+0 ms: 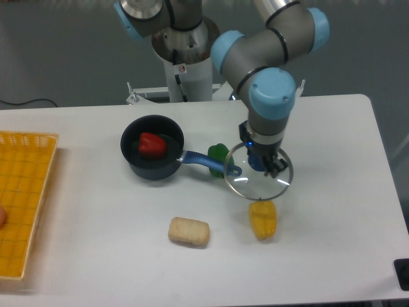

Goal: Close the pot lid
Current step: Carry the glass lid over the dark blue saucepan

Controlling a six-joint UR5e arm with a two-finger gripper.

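Observation:
The dark pot (152, 155) stands left of centre on the white table, its blue handle (209, 164) pointing right. A red pepper (152, 144) lies inside it. My gripper (259, 161) is shut on the blue knob of the glass lid (257, 182). The lid hangs well above the table, its left rim over the end of the pot handle. It sits to the right of the pot, less than a lid's width away from the pot's rim.
A green pepper (218, 153) lies behind the handle, partly under the lid's edge. A yellow pepper (262, 219) sits just in front of the lid. A beige bread piece (188, 231) lies front centre. An orange basket (24, 201) lines the left edge.

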